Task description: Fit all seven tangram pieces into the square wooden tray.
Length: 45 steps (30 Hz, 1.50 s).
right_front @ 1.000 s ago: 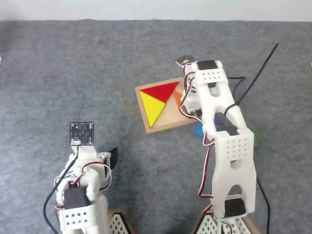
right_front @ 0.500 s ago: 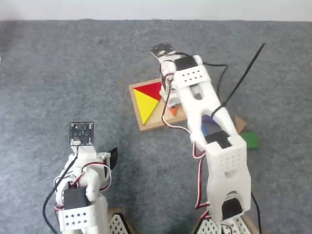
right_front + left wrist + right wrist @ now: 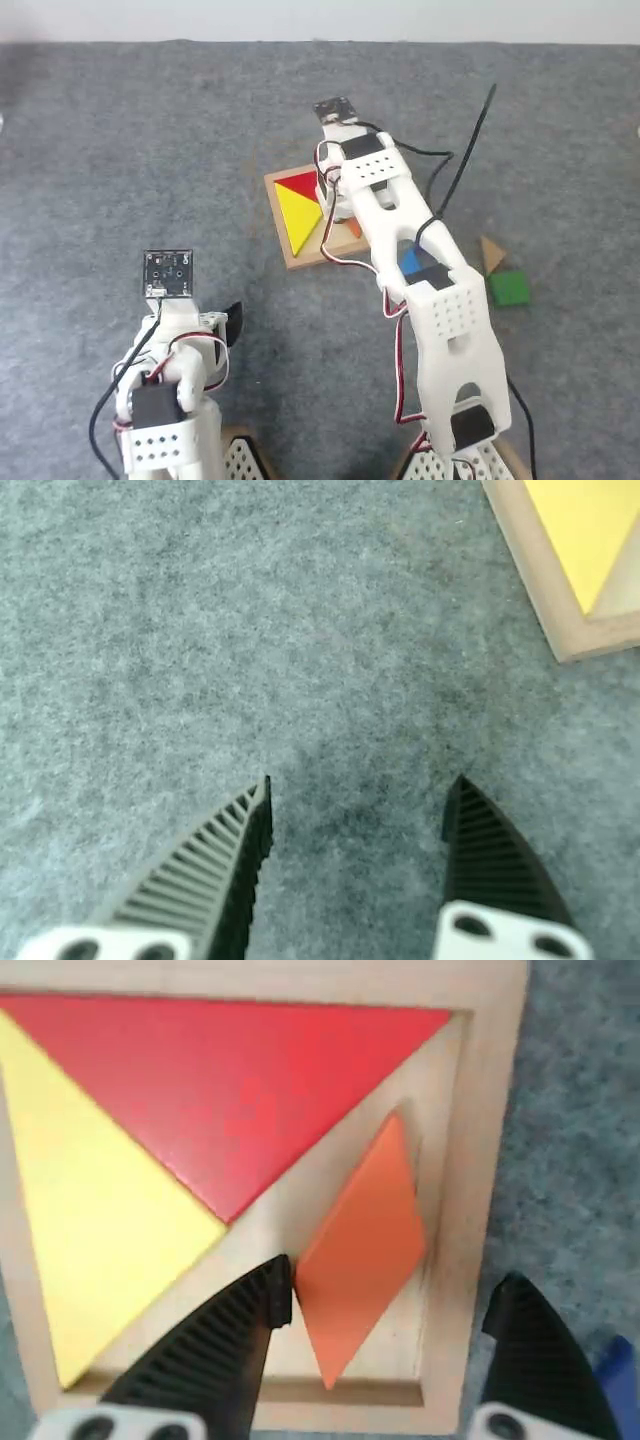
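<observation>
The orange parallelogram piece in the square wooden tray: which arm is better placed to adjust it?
Right, probably. The right gripper hangs open over the orange parallelogram piece inside the square wooden tray, while the left gripper is open above grey felt, off the tray.

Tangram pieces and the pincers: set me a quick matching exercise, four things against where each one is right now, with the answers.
Things
1. yellow triangle
2. orange parallelogram
3. green square
4. left pincer

Places
a. on the mat, outside the tray, next to a brown triangle
b. open over the mat, apart from the tray
c. in the tray, edge to edge with the red triangle
d. in the tray, under the open right pincer

Pairs: 1-c, 2-d, 3-a, 4-b
</observation>
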Available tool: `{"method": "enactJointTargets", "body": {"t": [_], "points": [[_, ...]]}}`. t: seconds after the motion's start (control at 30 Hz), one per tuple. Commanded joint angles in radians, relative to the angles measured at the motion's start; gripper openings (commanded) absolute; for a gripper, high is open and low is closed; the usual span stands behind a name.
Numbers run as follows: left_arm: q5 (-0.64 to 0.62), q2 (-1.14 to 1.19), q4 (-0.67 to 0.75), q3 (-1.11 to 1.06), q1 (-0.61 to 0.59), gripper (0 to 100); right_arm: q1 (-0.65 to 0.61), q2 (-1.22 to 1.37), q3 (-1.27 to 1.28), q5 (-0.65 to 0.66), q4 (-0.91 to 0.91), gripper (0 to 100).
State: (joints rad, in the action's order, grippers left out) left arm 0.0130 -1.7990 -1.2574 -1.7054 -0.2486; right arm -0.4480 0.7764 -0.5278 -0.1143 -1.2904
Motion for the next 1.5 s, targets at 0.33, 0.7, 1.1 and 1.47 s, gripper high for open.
{"method": "enactJointTargets", "body": {"t": [0.33, 0.7, 1.1, 1.47], "points": [[-0.008, -0.021, -0.005, 0.022, 0.0, 27, -0.012, -0.062, -0.069, -0.11, 0.019, 31.0], [-0.008, -0.021, -0.005, 0.022, 0.0, 27, -0.119, -0.091, -0.081, -0.115, -0.033, 31.0], [-0.008, -0.021, -0.005, 0.022, 0.0, 27, -0.036, 0.022, -0.086, -0.25, 0.016, 31.0], [-0.008, -0.021, -0.005, 0.022, 0.0, 27, -0.033, 0.019, -0.086, -0.302, 0.015, 31.0]]}}
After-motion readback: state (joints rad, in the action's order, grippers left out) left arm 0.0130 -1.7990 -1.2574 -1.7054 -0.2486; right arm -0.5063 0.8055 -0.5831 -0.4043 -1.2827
